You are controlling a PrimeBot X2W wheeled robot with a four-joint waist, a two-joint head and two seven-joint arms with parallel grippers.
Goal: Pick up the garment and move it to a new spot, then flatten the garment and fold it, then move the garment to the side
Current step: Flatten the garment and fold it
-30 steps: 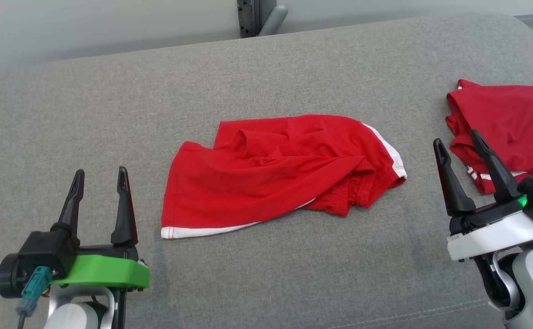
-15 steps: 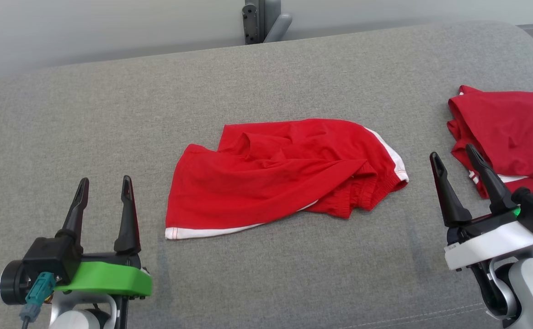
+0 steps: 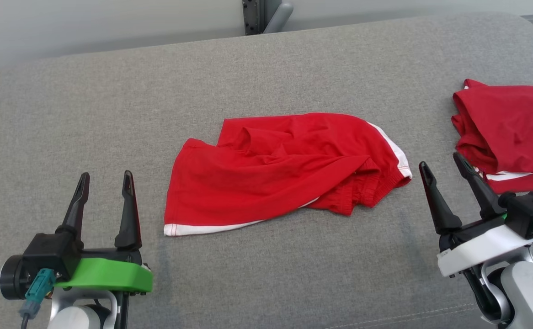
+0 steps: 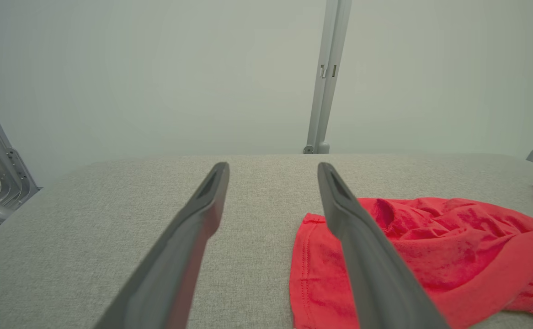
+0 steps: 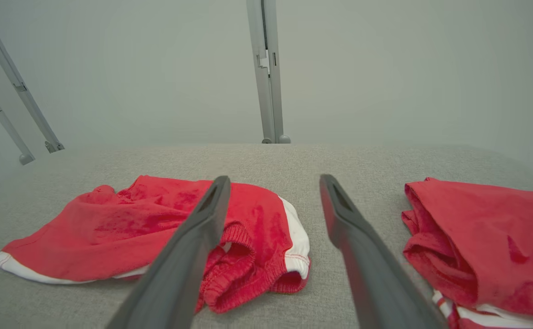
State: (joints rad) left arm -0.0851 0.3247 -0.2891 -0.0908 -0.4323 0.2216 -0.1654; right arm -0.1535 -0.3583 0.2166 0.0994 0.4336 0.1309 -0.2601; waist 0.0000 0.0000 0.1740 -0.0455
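Fingers spread on left gripper and right gripper, the latter drawn left toward the crumpled shorts: pickup pending.

A pair of red shorts lies rumpled and loosely doubled over in the centre of the head view. A white band edges the hem at the lower left. A white stripe curves along the upper right, and the gathered waistband bunches at the lower right.
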